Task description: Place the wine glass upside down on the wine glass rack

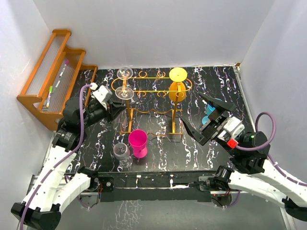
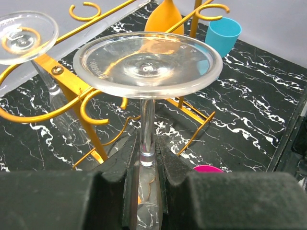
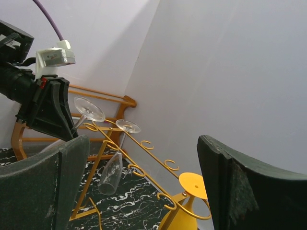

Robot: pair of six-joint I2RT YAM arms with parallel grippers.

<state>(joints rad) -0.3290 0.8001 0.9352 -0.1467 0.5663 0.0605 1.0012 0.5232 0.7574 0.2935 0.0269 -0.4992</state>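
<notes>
A clear wine glass (image 2: 146, 64) is held upside down, foot up and bowl down, with my left gripper (image 2: 147, 148) shut on its stem. Its foot (image 1: 124, 92) hovers over the left end of the orange-gold wire wine glass rack (image 1: 153, 100), with the stem close beside a ring slot (image 2: 96, 103). The right wrist view shows this glass (image 3: 89, 109) tilted above the rack (image 3: 144, 163). I cannot tell whether the stem sits inside the slot. My right gripper (image 1: 194, 111) stands open and empty right of the rack, its fingers (image 3: 43, 191) spread wide.
A second clear glass (image 1: 125, 73) and a yellow glass (image 1: 178, 84) hang upside down on the rack. In front stand a pink cup (image 1: 139, 143) and a clear tumbler (image 1: 121, 151). A blue cup (image 1: 211, 112) sits by the right gripper. A brown wooden rack (image 1: 53, 79) leans at the left wall.
</notes>
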